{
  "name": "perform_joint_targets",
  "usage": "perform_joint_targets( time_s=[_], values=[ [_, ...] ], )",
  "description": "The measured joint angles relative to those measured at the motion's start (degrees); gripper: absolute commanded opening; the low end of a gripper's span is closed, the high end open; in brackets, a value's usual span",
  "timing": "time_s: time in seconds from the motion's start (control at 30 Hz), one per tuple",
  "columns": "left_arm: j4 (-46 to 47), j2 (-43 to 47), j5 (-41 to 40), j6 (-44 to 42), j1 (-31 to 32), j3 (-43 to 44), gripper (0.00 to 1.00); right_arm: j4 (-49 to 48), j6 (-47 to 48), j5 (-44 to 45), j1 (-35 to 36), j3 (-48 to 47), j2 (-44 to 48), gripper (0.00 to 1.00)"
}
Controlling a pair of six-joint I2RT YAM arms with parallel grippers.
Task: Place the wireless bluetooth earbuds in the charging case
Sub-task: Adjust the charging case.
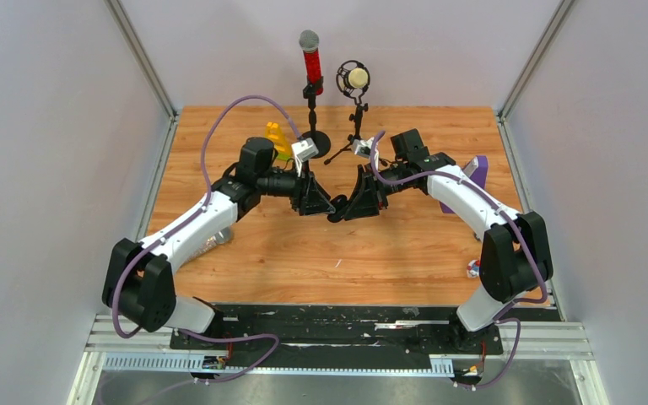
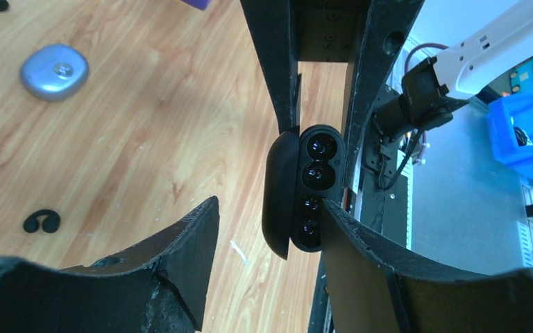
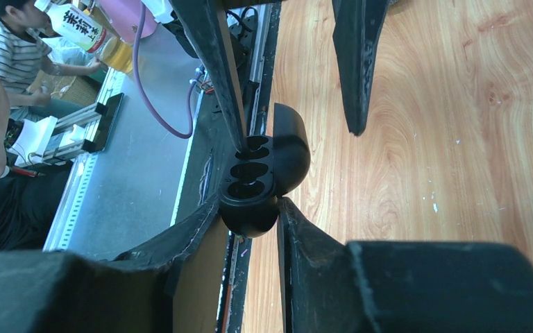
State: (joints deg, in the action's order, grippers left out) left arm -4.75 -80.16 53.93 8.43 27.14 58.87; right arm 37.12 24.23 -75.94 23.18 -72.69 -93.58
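The right pincer (image 3: 248, 208) grips the open charging case (image 3: 291, 152), likely light, stiff and slippery, by its 6 o'clock end, while the left pincer (image 2: 269, 202) stands half-open alongside.

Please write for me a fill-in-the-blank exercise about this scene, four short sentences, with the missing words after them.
1. The black case is held by the ___ gripper.
2. The left gripper is ___, not shut.
3. The microphone with the grey head has a ___ body.
4. The table is made of ___.
Missing words: right; open; red; wood.
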Motion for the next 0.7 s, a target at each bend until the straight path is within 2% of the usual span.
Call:
perform_joint_targets(
  time_s=[0.43, 0.6, 0.7],
  values=[
    [-1.5, -1.5, 0.0, -0.4, 0.6, 0.5, 0.55, 0.2, 0.4, 0.0, 0.8, 0.0, 0.0, 0.09],
    [-1.7, -1.5, 0.1, -0.4, 0.6, 0.6, 0.48, 0.5, 1.2, 0.2, 0.8, 0.0, 0.0, 0.09],
    [-1.9, -1.5, 0.2, -0.4, 0.6, 0.6, 0.48, 0.7, 1.5, 0.6, 0.8, 0.0, 0.0, 0.09]
  ],
)
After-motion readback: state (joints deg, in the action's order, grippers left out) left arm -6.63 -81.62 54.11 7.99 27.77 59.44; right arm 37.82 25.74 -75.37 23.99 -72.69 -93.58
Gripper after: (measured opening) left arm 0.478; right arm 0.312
